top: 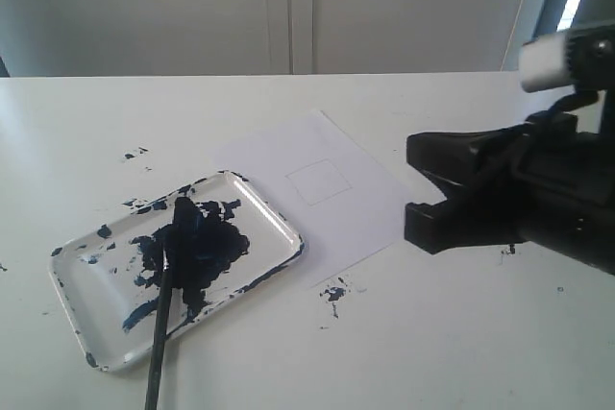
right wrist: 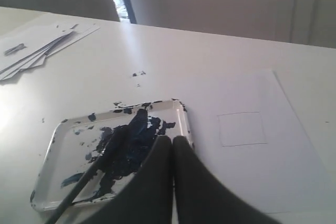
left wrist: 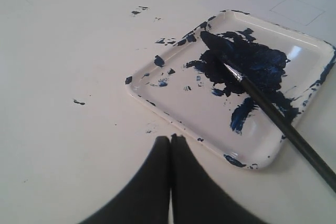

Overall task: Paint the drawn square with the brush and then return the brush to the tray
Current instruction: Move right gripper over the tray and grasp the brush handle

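The white tray [top: 91, 271] lies on the table, smeared with dark blue paint. The black brush [top: 161, 319] rests in it, tip in the blotch and handle sticking out over the near rim. To the tray's right, the drawn square [top: 318, 181] is a bare thin outline on a white paper sheet [top: 264, 156]. My right gripper [top: 411, 191] hovers at the paper's right edge, shut and empty. In the right wrist view it [right wrist: 172, 139] points between the tray [right wrist: 59, 153] and the square [right wrist: 241, 128]. My left gripper [left wrist: 170, 139] is shut and empty, just short of the tray's rim [left wrist: 173, 124], apart from the brush [left wrist: 278, 120].
Dark blue paint specks dot the table behind the tray [top: 135, 154] and in front of the paper [top: 333, 292]. A loose stack of papers [right wrist: 37, 45] lies farther off in the right wrist view. A pale wall stands behind the table.
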You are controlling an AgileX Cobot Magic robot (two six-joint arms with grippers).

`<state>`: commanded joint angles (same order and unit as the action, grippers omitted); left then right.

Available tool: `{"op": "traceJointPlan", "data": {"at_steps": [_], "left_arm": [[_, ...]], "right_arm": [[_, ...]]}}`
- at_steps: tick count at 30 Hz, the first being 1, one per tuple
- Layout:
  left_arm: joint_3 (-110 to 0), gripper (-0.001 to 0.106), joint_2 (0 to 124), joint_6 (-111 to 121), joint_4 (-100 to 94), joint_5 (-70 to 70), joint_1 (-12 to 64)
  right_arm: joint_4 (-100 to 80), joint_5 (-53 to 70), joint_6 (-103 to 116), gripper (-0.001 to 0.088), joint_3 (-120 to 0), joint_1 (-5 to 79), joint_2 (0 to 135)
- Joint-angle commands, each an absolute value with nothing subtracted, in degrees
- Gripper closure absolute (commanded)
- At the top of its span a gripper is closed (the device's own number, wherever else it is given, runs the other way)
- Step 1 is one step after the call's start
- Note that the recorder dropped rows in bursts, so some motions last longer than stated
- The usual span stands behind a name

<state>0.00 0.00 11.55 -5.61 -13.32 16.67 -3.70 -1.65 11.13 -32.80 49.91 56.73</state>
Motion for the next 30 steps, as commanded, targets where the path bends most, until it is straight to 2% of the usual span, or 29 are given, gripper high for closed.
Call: {"op": "traceJointPlan", "data": {"at_steps": [3, 13, 22, 30], "left_arm": [[0.0, 0.105, 0.0, 11.6, -5.6, -13.3, 16.7], [0.0, 0.105, 0.0, 11.6, -5.6, -13.3, 16.7], [0.0, 0.105, 0.0, 11.6, -5.6, -13.3, 16.7], [0.0, 0.105, 0.0, 11.6, -5.6, -13.3, 16.7]], "right_arm": [[-3.7, 0.0, 10.4, 0.0868, -36.3, 54.7, 62.7], [-3.7, -3.2, 10.5, 0.0868, -43.9, 61.8, 76.3], [-2.8, -4.8, 10.8, 0.0868, -47.1, 62.9, 88.3], [-2.6, -9.3, 16.8, 0.0868, -47.5, 62.9, 93.9]]}}
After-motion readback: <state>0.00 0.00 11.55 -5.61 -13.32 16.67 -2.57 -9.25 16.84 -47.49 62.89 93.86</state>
